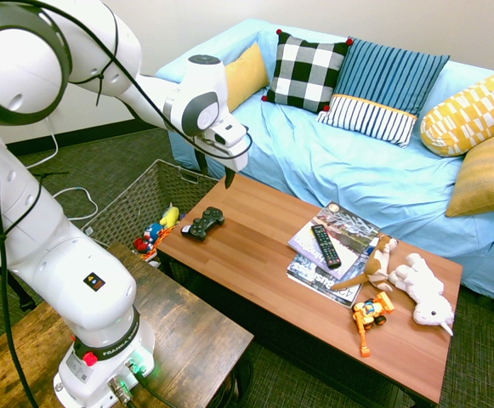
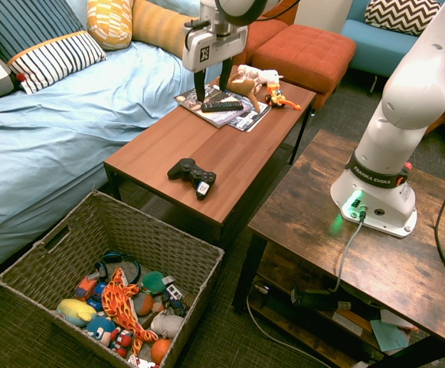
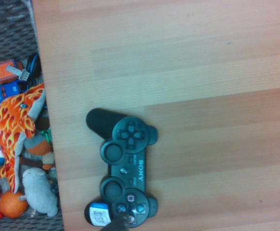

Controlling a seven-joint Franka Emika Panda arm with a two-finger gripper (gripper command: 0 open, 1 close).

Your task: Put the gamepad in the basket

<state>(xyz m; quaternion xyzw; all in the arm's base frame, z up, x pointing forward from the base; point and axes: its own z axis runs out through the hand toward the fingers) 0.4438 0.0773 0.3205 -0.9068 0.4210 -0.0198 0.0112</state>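
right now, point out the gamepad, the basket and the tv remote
gamepad (image 2: 192, 172): second exterior view, on its middle body.
basket (image 2: 178, 244): second exterior view, on its woven rim near the table.
tv remote (image 1: 325, 245): first exterior view, on its button face.

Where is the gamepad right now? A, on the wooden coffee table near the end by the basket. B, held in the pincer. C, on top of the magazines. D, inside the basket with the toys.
A: the gamepad lies flat on the coffee table, at the end nearest the basket, with the pincer above the table and apart from it.
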